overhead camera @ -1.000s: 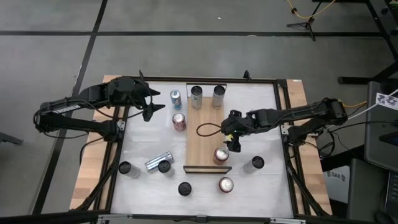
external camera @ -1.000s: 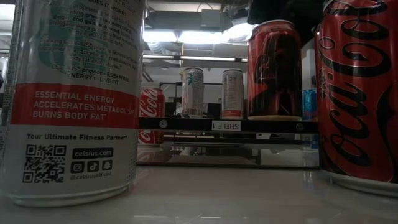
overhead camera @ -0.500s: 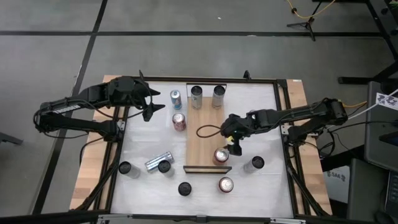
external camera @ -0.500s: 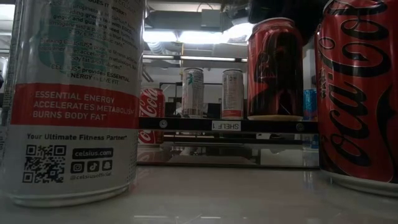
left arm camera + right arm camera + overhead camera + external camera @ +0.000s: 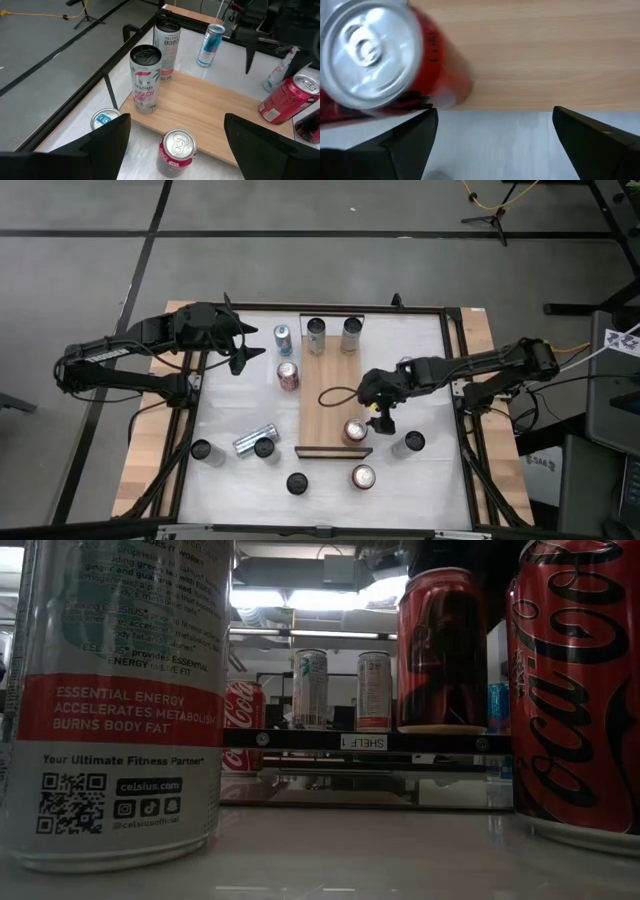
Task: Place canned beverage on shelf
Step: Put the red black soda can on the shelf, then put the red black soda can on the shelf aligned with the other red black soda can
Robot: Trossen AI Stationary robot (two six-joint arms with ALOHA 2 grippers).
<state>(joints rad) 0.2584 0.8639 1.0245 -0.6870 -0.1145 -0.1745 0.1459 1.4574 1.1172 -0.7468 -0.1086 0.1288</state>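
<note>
The shelf (image 5: 333, 395) lies mid-table with two tall cans at its 12 o'clock end. The right gripper (image 5: 381, 412), fingers spread wide and empty, hovers at 1 o'clock of the red can (image 5: 355, 430) standing on the shelf's dark-lipped end. The left gripper (image 5: 243, 346) waits wide open at 10 o'clock.

I see a white table (image 5: 430, 340) boxed in by a black frame (image 5: 420, 309), with pale wooden edges (image 5: 140, 450) showing on its left and right. A thin black cable loop (image 5: 330, 392) lies near the table's middle. Grey floor (image 5: 300, 270) with dark lines surrounds it. Beyond the far right corner stand a tripod (image 5: 490, 218) and a yellow cable (image 5: 500, 198). Ceiling lights (image 5: 300, 598) glow in the room behind.
</note>
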